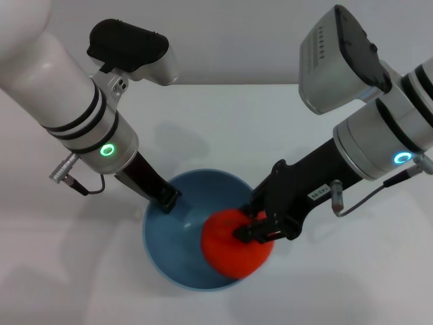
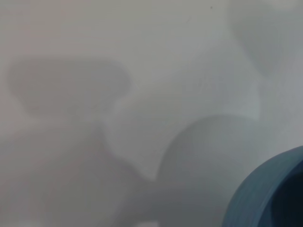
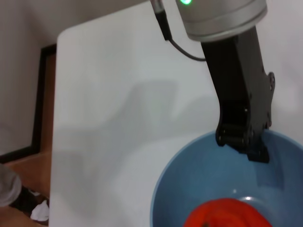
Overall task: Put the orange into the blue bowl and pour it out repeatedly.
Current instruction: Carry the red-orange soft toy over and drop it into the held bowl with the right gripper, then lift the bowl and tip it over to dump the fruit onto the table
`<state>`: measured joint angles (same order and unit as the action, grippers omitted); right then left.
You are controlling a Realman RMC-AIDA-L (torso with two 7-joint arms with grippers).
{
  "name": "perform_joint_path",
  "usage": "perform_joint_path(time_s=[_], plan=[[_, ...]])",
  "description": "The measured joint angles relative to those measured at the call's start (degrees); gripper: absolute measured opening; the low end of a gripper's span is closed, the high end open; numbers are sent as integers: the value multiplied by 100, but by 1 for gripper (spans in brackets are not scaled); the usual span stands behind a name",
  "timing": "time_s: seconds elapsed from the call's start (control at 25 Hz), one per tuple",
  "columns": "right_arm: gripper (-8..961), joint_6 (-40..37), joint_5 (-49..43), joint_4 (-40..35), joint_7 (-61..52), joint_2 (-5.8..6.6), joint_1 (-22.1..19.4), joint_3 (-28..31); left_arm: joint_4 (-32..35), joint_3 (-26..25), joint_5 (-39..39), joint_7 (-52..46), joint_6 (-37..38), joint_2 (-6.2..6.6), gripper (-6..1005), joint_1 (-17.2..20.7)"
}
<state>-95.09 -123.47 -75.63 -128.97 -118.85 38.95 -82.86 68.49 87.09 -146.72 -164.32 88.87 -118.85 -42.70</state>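
Observation:
The blue bowl (image 1: 177,252) stands on the white table, low in the middle of the head view. My left gripper (image 1: 168,198) is shut on the bowl's far left rim. My right gripper (image 1: 259,228) is opening to let go of the orange (image 1: 230,250) over the right inside of the bowl. The right wrist view shows the bowl (image 3: 189,189), the top of the orange (image 3: 227,215) inside it, and the left gripper (image 3: 244,142) clamped on the rim. The left wrist view shows only a piece of the bowl's rim (image 2: 265,198) over the table.
The white table (image 1: 223,122) stretches behind and to both sides of the bowl. In the right wrist view the table's edge (image 3: 54,118) runs past a dark frame (image 3: 40,94), with a pale crumpled object (image 3: 40,210) below it.

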Motion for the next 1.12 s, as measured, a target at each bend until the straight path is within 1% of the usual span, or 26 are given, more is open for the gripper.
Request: perform_joint_path(time_s=[0.12, 0.32, 0.44, 0.56, 0.64, 0.76, 0.84, 0.88, 0.92, 0.96, 1.0, 1.04, 1.08, 1.12], plan=[[223, 60, 13, -75, -11, -6, -33, 5, 5, 12, 102, 19, -4, 2, -1, -2], [349, 183, 21, -177, -111, -5, -67, 99, 6, 66, 209, 52, -27, 11, 0, -2], [425, 192, 3, -399, -200, -4, -164, 245, 13, 78, 221, 60, -58, 12, 0, 4], [481, 166, -247, -639, -663, 3, -292, 675, 150, 94, 223, 74, -217, 29, 0, 93], [518, 13, -661, -729, -1071, 17, -347, 1142, 388, 186, 231, 130, -464, 30, 0, 245], [518, -301, -1212, -872, -1302, 34, -481, 1934, 745, 423, 240, 212, -1031, 46, 0, 550], [518, -562, -1445, -967, -1301, 34, -658, 2499, 980, 466, 261, 237, -1391, 54, -1, 753], [518, -637, -1506, -982, -1294, 34, -721, 2666, 980, 466, 261, 237, -1391, 54, -1, 753], [518, -777, -1675, -993, -1281, 35, -881, 3081, 1183, 523, 293, 293, -1592, 54, -1, 913], [518, -816, -1766, -978, -1279, 35, -966, 3293, 1757, 828, 360, 492, -2186, 57, -1, 1380], [518, -816, -1766, -978, -1279, 35, -966, 3293, 1968, 995, 365, 580, -2474, 62, -1, 1572], [518, -821, -1793, -961, -1273, 34, -1022, 3439, 2187, 1186, 370, 675, -2790, 65, -1, 1788], [518, -823, -1815, -934, -1249, 27, -1107, 3643, 2489, 1502, 355, 846, -3352, 73, -1, 2123], [518, -821, -1815, -911, -1210, 17, -1160, 3756, 2597, 1640, 354, 957, -3664, 72, -1, 2289]])
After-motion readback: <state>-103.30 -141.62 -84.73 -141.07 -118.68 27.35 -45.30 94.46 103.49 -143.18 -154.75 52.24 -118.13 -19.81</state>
